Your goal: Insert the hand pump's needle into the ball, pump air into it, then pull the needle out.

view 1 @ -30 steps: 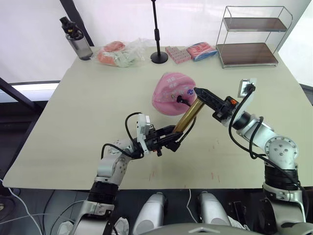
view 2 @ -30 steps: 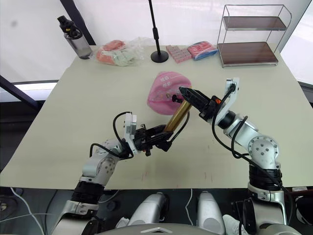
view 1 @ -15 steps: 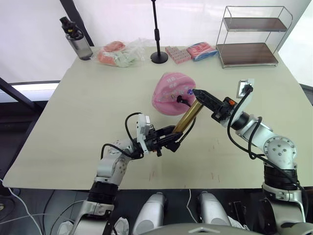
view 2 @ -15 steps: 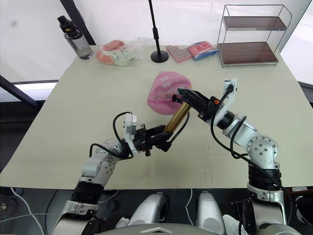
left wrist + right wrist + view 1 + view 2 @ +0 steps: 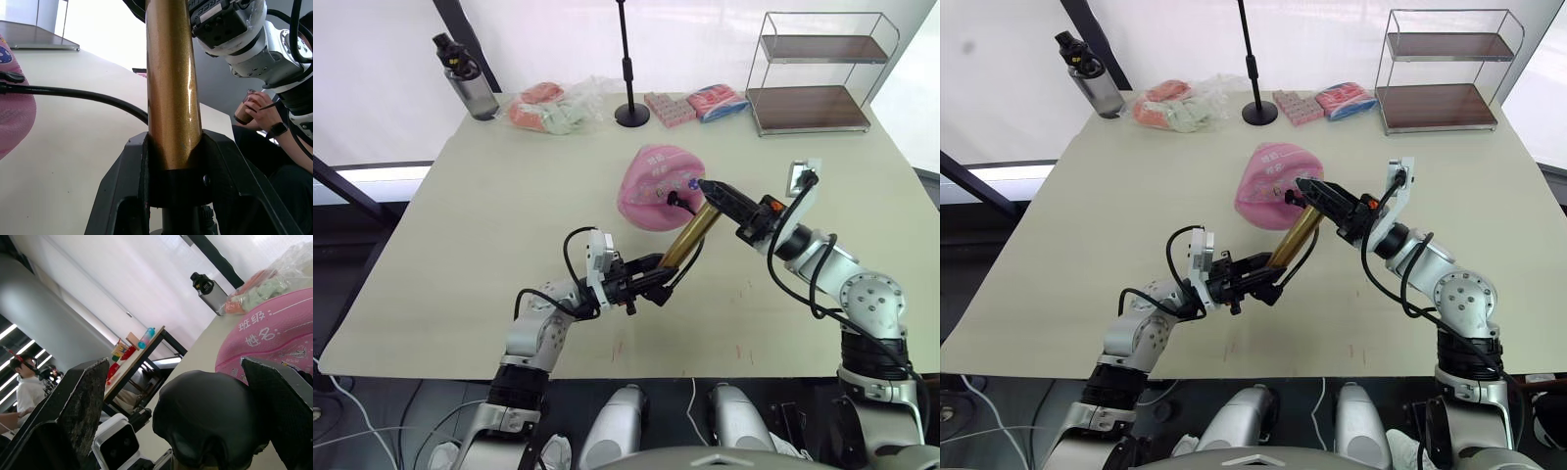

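Note:
The pink ball [image 5: 656, 184] lies partly flattened at mid-table. The hand pump's gold barrel [image 5: 691, 238] leans up from my left gripper [image 5: 649, 281], which is shut on the barrel's lower end cap [image 5: 174, 183]. A thin black hose [image 5: 73, 93] curves from the pump's base to a black fitting [image 5: 674, 200] set against the ball; the needle itself is hidden. My right gripper [image 5: 713, 190] sits at the barrel's upper end, beside the ball. One finger stands on each side of the rounded black handle [image 5: 210, 418], not yet closed on it.
A wire shelf [image 5: 818, 73] stands at the back right. Pink wrapped packets [image 5: 697, 102], a black stand [image 5: 629, 98], a clear bag of packets [image 5: 553, 108] and a dark bottle [image 5: 465, 78] line the far edge. A person [image 5: 266, 127] sits off the table's right side.
My right gripper has moved down only slightly, staying at the pump's handle. The left gripper and the ball have stayed put.

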You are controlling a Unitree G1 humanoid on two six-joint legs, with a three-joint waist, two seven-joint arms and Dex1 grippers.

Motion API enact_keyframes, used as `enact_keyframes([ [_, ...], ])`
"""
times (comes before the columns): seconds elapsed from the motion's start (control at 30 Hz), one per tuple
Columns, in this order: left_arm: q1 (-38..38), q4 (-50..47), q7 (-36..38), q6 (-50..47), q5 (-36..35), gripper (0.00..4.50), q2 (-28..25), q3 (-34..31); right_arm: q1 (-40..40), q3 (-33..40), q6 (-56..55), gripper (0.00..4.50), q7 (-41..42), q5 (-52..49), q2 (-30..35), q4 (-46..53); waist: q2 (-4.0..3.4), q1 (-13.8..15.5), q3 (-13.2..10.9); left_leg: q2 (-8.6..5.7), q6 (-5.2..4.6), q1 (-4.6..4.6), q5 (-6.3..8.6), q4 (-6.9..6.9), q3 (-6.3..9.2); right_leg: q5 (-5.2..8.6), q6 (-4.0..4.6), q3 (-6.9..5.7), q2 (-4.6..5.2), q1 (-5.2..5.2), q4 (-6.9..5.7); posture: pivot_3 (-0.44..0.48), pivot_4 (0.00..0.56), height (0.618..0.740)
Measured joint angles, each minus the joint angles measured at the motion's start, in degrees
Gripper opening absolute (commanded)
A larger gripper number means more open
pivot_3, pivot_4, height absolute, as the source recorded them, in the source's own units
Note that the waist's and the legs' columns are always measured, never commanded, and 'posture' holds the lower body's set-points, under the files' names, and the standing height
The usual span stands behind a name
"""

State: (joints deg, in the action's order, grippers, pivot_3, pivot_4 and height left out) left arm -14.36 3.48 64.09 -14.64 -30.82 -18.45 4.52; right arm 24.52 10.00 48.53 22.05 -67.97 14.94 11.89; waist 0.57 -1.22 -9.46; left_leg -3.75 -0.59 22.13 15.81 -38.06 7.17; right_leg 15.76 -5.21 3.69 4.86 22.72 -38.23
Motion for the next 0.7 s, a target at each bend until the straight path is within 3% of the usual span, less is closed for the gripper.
enact_keyframes([
  [0.03,0.0,0.0,0.14,0.1,0.01,1.07,0.01,0.0,0.0,0.02,-0.01,3.66,-0.01,0.19,0.0,-0.1,0.0,0.0,0.0,0.0,-0.02,0.0,0.01,0.0,0.0,0.0,0.0,0.0,0.0,0.0,0.0,0.0,0.15,0.74],
  [0.17,-0.01,0.0,0.59,0.49,0.11,1.07,0.07,0.0,0.0,0.06,-0.05,1.83,-0.04,1.03,0.0,-0.93,0.0,-0.02,0.0,0.0,-0.05,0.0,0.03,0.0,0.0,0.0,0.0,0.0,0.0,0.0,0.0,0.0,0.15,0.74],
  [0.53,-0.02,0.26,0.45,0.73,0.18,1.07,0.13,-0.02,0.0,0.05,-0.04,1.82,-0.05,1.11,-0.13,-0.93,0.0,-0.01,0.0,0.0,-0.06,0.01,0.03,0.0,0.01,0.0,0.0,-0.01,0.0,0.01,0.0,0.0,0.15,0.74],
  [0.7,-0.12,1.76,-1.61,0.44,0.58,2.92,0.15,-0.27,0.0,-0.41,-0.04,1.82,0.45,2.42,0.22,-0.9,0.0,-0.01,0.0,0.0,-0.06,0.01,0.04,0.0,0.02,0.0,0.0,-0.01,0.0,0.01,0.0,0.0,0.15,0.74],
])
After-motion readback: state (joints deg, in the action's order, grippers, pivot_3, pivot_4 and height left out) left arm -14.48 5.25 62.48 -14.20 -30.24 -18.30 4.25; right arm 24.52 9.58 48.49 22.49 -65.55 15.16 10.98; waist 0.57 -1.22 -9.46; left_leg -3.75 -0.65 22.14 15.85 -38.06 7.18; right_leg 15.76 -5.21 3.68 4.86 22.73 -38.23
